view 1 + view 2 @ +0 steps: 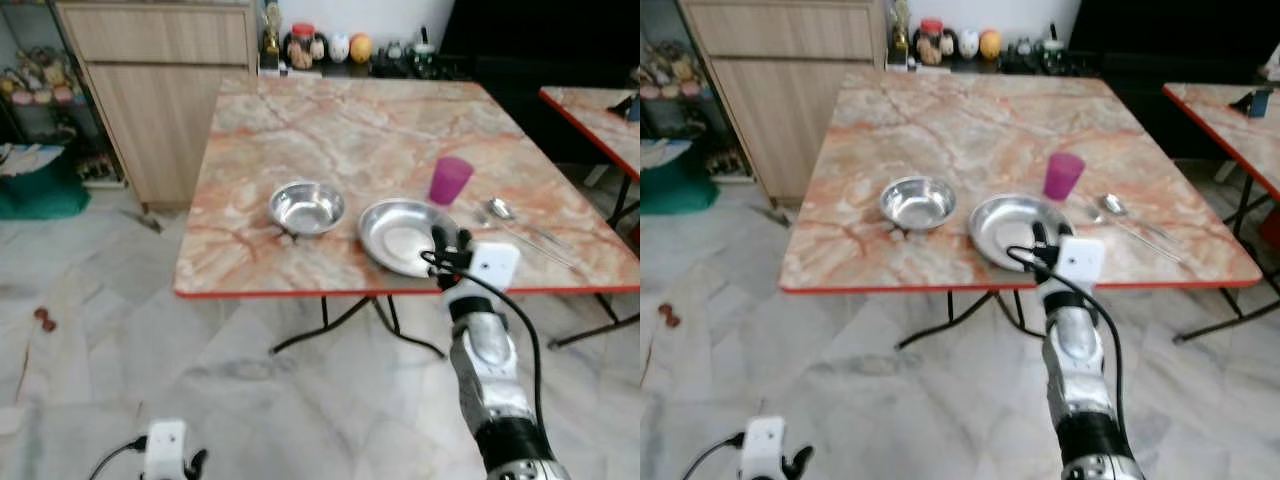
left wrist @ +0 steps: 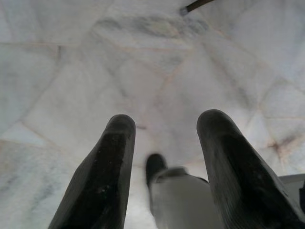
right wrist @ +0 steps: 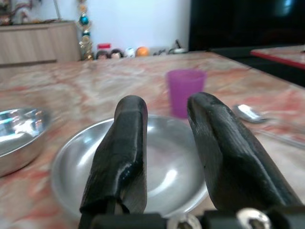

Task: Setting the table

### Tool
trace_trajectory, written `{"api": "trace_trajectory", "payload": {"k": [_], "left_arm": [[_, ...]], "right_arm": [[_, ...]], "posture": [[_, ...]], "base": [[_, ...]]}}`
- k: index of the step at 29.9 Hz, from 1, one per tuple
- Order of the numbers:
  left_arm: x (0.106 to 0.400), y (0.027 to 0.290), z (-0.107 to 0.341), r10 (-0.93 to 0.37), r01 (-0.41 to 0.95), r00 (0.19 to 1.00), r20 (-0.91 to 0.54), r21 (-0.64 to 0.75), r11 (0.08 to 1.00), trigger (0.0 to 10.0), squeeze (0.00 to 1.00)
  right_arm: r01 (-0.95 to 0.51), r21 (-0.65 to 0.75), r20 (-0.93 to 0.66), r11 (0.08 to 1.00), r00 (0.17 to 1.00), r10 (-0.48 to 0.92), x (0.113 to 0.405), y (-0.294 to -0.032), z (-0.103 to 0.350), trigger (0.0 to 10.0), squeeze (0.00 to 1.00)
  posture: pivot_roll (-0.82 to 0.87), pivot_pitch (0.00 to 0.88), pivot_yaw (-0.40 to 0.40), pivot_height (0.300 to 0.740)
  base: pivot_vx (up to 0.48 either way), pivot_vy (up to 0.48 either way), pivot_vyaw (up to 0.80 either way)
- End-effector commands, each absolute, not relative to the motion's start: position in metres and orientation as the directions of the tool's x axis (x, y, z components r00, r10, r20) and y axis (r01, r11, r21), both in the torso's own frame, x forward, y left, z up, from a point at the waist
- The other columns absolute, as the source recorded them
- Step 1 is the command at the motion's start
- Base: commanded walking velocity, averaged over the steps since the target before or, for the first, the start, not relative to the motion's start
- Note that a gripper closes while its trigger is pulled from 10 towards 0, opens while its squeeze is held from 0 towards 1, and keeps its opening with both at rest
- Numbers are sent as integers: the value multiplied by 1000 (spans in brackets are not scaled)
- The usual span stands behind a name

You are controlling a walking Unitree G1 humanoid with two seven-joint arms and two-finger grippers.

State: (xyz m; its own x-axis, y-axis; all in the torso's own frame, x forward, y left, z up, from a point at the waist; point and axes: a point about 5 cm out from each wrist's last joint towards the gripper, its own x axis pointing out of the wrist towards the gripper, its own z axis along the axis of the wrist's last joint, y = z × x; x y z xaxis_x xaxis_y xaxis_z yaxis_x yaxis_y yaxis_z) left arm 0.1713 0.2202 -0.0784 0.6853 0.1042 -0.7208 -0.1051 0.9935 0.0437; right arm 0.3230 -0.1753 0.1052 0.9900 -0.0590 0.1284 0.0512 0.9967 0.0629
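Note:
On the marble-patterned table [image 1: 330, 130] a steel bowl [image 1: 306, 207] stands left of a shallow steel plate [image 1: 395, 235]. Behind the plate's right side is a purple cup [image 1: 450, 180], and to its right lie a spoon [image 1: 500, 208] and another thin utensil [image 1: 540, 240]. My right gripper [image 1: 450, 240] hovers open over the plate's near right rim, nothing between its fingers. The right wrist view looks across the plate [image 3: 167, 167] to the cup [image 3: 185, 91]. My left gripper [image 2: 164, 143] hangs open, high over the floor.
The table's red front edge [image 1: 300, 292] faces me. A wooden cabinet [image 1: 160, 90] stands at the back left. Jars and figurines [image 1: 310, 48] line a shelf behind the table. A second table [image 1: 600, 115] is on the right. Pale marble floor [image 1: 150, 340] lies between me and the table.

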Motion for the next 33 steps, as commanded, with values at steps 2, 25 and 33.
{"api": "trace_trajectory", "payload": {"k": [2, 25, 33], "left_arm": [[170, 225, -78, 116, -116, 680, -724, 50, 992, 10000, 0], [171, 217, -80, 93, -104, 683, -724, 29, 994, 10000, 0], [177, 213, -77, 83, -97, 699, -710, 20, 995, 10000, 0]], "right_arm": [[59, 87, 130, 994, 989, -70, 327, -176, 109, 10000, 0], [78, 142, 87, 987, 992, -91, 325, -174, 100, 10000, 812], [84, 138, 83, 987, 992, -96, 327, -174, 101, 10000, 0]], "posture": [[-47, 0, -80, 740], [-43, 0, -75, 740], [-46, 0, -78, 740]], "base": [[0, 0, 0], [0, 0, 0], [0, 0, 0]]}}
